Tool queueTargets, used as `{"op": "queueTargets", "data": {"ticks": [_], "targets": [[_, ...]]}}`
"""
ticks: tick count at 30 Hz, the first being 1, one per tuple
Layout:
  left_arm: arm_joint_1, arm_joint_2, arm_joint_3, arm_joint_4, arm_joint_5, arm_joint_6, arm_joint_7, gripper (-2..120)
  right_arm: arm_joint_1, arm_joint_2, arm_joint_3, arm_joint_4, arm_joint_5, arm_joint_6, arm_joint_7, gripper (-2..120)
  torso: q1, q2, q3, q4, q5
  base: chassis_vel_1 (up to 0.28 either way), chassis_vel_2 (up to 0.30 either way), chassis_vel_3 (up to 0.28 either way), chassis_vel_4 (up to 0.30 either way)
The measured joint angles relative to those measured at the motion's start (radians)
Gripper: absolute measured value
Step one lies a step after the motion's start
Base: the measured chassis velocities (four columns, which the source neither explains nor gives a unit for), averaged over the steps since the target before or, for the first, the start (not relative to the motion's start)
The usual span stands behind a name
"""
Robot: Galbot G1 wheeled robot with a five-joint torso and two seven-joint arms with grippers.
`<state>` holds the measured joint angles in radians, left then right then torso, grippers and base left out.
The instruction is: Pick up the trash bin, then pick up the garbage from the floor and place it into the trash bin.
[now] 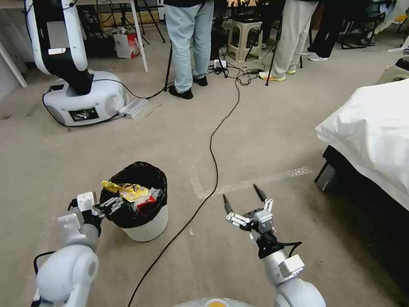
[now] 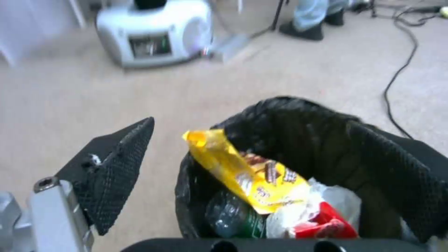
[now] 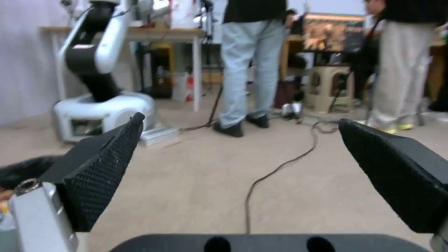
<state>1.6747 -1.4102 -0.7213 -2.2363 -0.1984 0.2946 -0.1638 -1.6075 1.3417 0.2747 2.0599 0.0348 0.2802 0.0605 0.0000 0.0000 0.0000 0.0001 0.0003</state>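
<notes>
The trash bin [image 1: 142, 213] stands on the carpet at near left, already holding a yellow snack wrapper [image 1: 123, 190]. The left gripper [image 1: 114, 204] straddles its bag-lined rim, fingers spread, placed as if for a rim grasp. The right gripper [image 1: 242, 197] hovers wide open, empty, near the black cable [image 1: 211, 153].

Left gripper [image 1: 111, 204] low at front-left, arm bent, fingers spread apart. Right gripper [image 1: 243, 199] extended forward at right, fingers [image 3: 100, 168] splayed wide, nothing between them.
</notes>
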Motion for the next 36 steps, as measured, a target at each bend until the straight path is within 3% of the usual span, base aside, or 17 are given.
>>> {"op": "queueTargets", "data": {"ticks": [5, 10, 13, 36], "targets": [[0.109, -0.034, 0.007, -0.006, 0.134, -0.133, 0.012, 100, 0.008, 0.011, 0.006, 0.029, -0.013, -0.020, 0.022, 100, 0.000, 0.000, 0.000, -0.0002, -0.0002, 0.000, 0.000, 0.000, 0.000], [0.164, -0.035, 0.003, -0.001, 0.145, -0.171, 0.011, 100, 0.013, 0.016, 0.002, 0.034, -0.019, -0.022, 0.019, 100, 0.000, 0.000, 0.000, 0.0000, -0.0002, 0.000, 0.000, 0.000, 0.000], [0.178, -0.041, -0.006, 0.029, 0.165, -0.234, -0.012, 100, 0.019, 0.028, -0.002, 0.035, -0.038, -0.019, 0.009, 100, 0.000, 0.000, 0.000, -0.0001, -0.0003, 0.000, 0.000, 0.000, 0.000], [0.175, -0.045, -0.011, 0.043, 0.169, -0.245, -0.025, 100, 0.019, 0.034, -0.003, 0.037, -0.045, -0.017, -0.002, 100, 0.000, 0.000, 0.000, -0.0001, -0.0003, 0.000, 0.000, 0.000, 0.000]]}}
